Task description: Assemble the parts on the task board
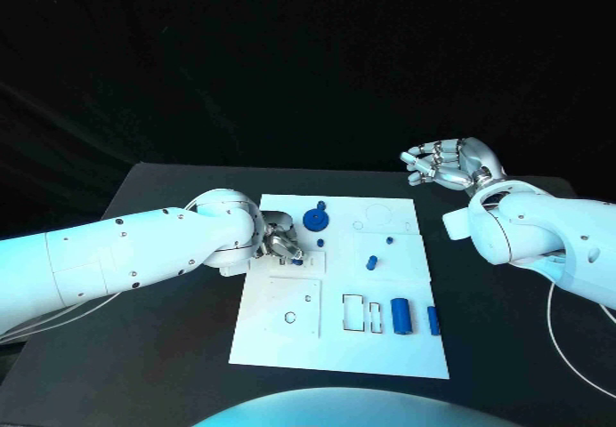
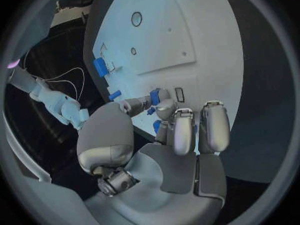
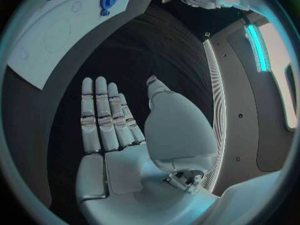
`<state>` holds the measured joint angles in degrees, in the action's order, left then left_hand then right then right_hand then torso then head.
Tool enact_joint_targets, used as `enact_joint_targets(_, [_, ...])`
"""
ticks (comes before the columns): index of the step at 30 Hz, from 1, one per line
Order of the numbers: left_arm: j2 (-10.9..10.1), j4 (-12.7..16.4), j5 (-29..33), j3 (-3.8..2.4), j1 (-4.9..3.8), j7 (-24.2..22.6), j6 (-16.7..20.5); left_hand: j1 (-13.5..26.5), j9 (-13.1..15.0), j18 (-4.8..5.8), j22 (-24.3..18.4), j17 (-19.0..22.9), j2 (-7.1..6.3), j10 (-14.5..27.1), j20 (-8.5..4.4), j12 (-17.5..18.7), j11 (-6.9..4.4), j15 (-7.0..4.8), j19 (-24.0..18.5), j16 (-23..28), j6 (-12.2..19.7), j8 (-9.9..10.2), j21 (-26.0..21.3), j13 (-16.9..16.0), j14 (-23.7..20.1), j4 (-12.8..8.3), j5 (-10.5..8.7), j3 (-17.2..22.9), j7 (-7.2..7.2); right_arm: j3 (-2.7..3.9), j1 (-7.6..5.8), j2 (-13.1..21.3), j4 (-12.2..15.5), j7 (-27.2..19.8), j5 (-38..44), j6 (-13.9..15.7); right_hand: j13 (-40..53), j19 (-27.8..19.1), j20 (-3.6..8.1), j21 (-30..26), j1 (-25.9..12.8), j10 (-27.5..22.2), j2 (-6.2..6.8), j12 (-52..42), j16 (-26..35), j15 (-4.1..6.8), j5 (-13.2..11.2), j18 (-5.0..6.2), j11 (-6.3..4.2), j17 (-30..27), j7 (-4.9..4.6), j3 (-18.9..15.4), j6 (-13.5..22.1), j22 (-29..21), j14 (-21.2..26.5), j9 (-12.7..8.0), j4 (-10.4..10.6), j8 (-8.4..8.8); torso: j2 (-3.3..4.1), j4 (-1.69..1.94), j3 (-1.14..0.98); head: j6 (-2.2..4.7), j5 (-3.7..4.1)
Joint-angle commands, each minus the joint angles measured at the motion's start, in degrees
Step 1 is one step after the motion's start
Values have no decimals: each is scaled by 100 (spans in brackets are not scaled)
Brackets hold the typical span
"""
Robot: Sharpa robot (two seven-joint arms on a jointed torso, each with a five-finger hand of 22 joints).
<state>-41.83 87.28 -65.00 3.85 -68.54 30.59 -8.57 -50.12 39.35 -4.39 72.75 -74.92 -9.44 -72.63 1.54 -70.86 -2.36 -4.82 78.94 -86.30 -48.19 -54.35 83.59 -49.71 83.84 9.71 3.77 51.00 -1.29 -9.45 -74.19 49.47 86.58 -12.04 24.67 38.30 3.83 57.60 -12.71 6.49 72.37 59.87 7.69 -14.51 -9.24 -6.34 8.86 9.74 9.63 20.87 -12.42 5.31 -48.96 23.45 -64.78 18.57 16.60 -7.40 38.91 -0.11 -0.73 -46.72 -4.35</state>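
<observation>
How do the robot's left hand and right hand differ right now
The left hand sits low over the task board, while the right hand is raised off the board, beyond its far right corner. The left hand's fingers curl around a small blue part; the right hand's fingers lie straight with nothing in them. Both are silver hands on white arms.

White task board (image 1: 385, 356), scattered blue parts (image 1: 401, 315)
</observation>
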Motion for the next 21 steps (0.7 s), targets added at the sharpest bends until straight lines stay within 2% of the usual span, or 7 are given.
enact_joint_targets(1, [20,9,75,18,25,-19,-169,68,-3,75,7,-664,-16,-9,-16,-25,15,-40,35,-27,-31,35,16,-13,407,38,-23,-92,-31,1,6,-4,0,-67,-5,-98,-6,31,0,-21,-62,-29,-24,-27,27,-18,-7,67,-1,-9,-112,-65,-45,-14,-5,-9,12,25,1,0,-6,-11,-1])
enact_joint_targets(14, [22,-8,77,18,25,-17,-162,136,7,75,9,-663,-13,1,-15,-29,18,-38,36,-26,-57,63,12,-8,406,169,-19,-299,-33,1,14,-6,-5,-79,-6,-115,-8,22,-5,-32,-71,-52,-53,-33,53,-26,-4,65,5,-14,-117,-146,-42,-41,9,-16,10,34,1,-2,-5,-6,-4])
enact_joint_targets(21, [21,-15,78,18,25,-17,-153,200,19,76,14,-667,-61,7,-12,-35,23,-34,40,-26,-81,92,9,-6,407,323,-23,-583,-38,1,17,-7,-11,-84,-6,-123,-8,17,-10,-41,-95,-68,-92,-47,77,-31,-3,65,9,-18,-121,-246,-43,-71,15,-22,14,42,0,-2,-3,-4,-8])
